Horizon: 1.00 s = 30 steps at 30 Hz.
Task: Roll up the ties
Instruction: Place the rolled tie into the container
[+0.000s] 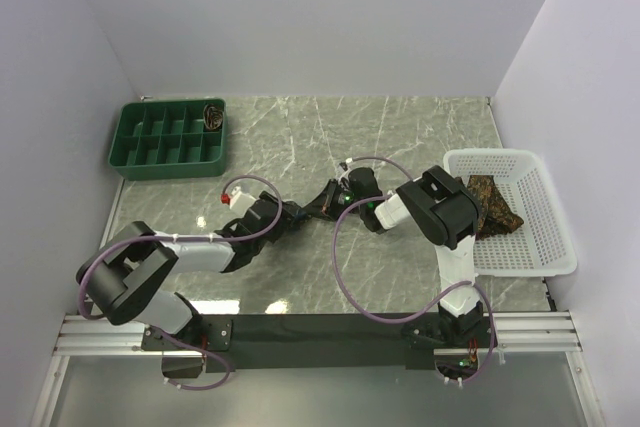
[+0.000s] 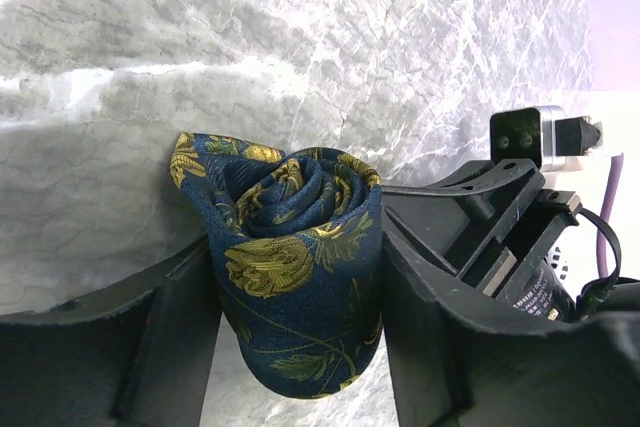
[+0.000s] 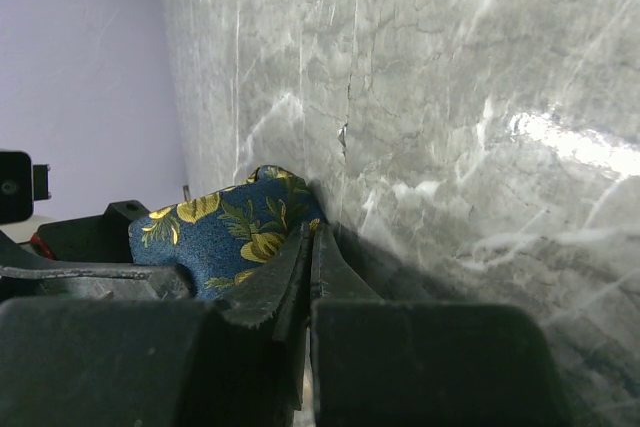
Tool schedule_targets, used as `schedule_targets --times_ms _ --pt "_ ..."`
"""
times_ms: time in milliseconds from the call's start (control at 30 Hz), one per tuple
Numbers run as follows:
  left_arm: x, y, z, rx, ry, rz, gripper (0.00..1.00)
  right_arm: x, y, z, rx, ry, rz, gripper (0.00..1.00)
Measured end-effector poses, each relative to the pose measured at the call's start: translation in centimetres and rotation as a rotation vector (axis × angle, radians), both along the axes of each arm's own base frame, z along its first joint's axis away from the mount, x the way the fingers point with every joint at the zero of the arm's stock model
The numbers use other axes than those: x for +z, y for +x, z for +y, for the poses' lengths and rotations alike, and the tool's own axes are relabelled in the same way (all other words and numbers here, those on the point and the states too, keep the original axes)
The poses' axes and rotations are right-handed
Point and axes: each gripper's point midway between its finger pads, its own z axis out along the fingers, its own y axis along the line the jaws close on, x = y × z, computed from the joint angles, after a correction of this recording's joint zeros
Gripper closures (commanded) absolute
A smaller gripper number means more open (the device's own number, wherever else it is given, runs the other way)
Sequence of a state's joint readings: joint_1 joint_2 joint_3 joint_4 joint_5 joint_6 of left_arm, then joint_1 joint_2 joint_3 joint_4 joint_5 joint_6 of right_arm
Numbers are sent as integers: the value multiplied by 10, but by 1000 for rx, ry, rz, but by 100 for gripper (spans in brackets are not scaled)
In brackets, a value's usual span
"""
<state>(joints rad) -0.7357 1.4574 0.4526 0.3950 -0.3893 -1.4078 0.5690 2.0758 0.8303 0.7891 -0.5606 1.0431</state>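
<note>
I pinch rolled navy tie (image 2: 285,222) with left tool (image 2: 296,317), frame centre, so coil cannot unwind; right tool (image 3: 309,247), pressed together, props roll's edge on desk (image 3: 450,97).

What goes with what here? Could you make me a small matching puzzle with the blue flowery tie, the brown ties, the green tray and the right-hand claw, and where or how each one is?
Things:
1. navy tie
2. brown ties
3. green tray
4. right gripper

Places or states:
A. shut, tips right beside the rolled fabric
B. lying in the white basket
C. rolled up, between the fingers of the left gripper
D. at the far left, with one small roll in a corner compartment

Pairs: 1-C; 2-B; 3-D; 4-A
</note>
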Motion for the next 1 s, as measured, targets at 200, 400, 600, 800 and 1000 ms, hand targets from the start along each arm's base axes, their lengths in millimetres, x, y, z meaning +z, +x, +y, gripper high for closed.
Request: schedule_targets --times_ms 200,400,600,800,1000 --pt "0 3 -4 -13 9 1 68 -1 2 -1 -14 -5 -4 100" --pt "3 6 -6 -43 70 5 99 2 4 -3 -27 -21 -8 66" --pt "22 16 -8 -120 203 -33 99 20 11 -19 -75 -123 -64 35" --pt "48 37 -3 -205 353 -36 99 64 2 -40 -60 -256 -151 23" --pt "85 68 14 -296 483 -53 99 135 -13 -62 -62 -309 -330 17"
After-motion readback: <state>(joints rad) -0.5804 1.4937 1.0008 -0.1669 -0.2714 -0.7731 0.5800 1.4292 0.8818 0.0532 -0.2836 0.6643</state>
